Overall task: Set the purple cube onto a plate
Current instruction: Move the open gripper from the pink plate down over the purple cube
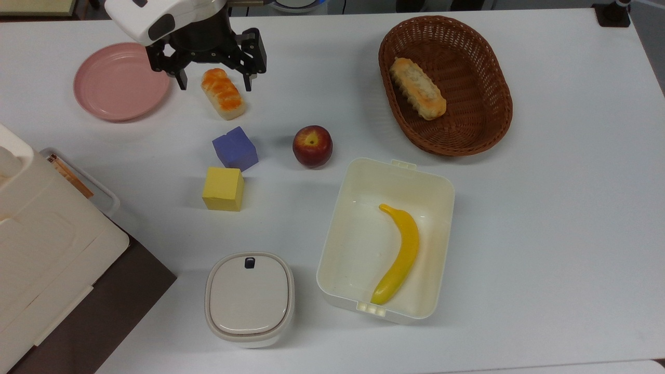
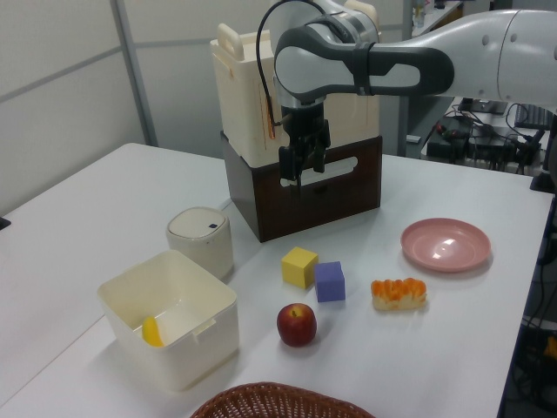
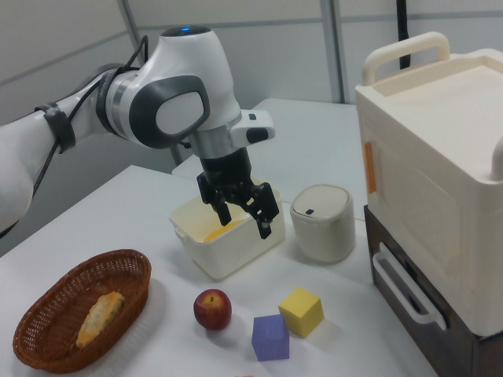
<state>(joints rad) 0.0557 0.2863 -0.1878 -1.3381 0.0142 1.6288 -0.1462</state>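
The white table [image 1: 545, 218] carries everything, and at the top view's lower left stands the biggest item, a cream crate on a dark brown base [image 2: 300, 131]. The robot arm [image 3: 157, 102] reaches in above the table. Next in size come the brown wicker basket [image 1: 488, 67] holding a bread roll [image 1: 418, 88], and the open cream box [image 1: 337, 244] with a yellow banana [image 1: 400, 254] lying inside. A lidded cream container [image 1: 249, 298] sits just beside that box.

The plate [image 1: 111, 85] is round, shallow and dusty pink with a raised rim, bare of any load, at the top view's upper left. The gripper [image 1: 214, 78] hangs in the air with its fingers spread wide and nothing between them, high above the table.

The purple cube [image 1: 235, 148] is a small matte blue-violet block with plain faces, resting flat on the table, turned slightly askew. It lies between the orange-topped bread piece and the yellow cube [image 1: 223, 189], just beside the latter, with the red apple [image 1: 312, 146] near on the top view's right. It is well apart from the plate.
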